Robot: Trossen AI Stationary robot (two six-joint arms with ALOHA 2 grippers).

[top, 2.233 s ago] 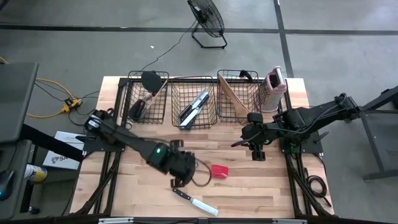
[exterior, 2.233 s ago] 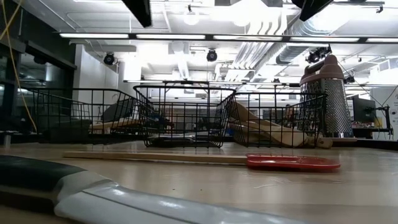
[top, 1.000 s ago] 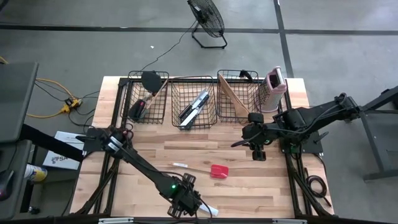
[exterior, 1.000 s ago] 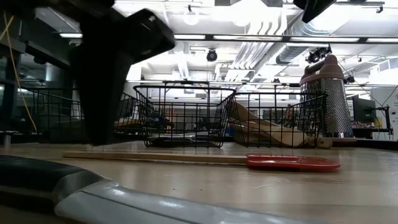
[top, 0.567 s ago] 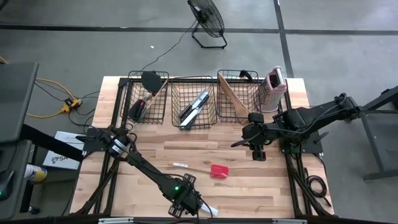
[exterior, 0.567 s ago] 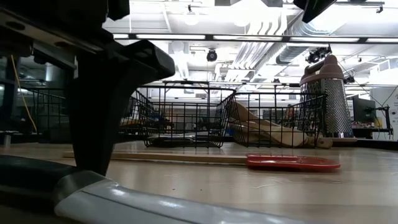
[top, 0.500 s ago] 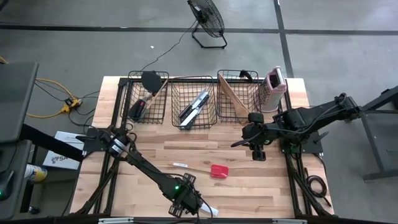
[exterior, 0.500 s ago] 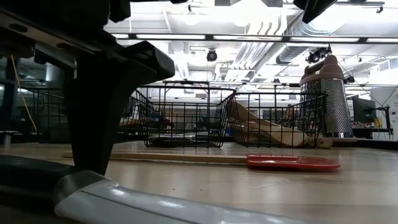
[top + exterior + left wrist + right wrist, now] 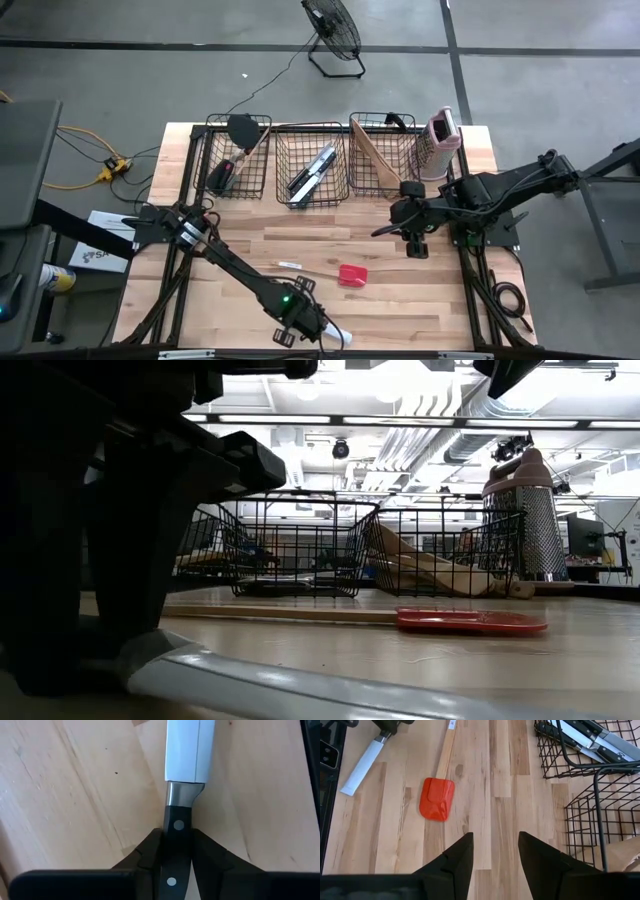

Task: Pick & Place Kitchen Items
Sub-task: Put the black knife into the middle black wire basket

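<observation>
Down by the red spatula [image 9: 352,274], left gripper [image 9: 176,851] pinching knife [image 9: 179,785] handle, right gripper [image 9: 495,851] spread, hovering near the baskets [image 9: 311,158].

Two dark jointed arms, green indicator light on left arm [image 9: 284,298], blunt black wedge-shaped fingers [image 9: 457,860]

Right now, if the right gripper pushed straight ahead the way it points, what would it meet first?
Probably bare table. The right gripper, fingers apart and empty, looks down at open wood. The red-headed spatula lies off to one side and the wire basket to the other; depth is uncertain.
</observation>
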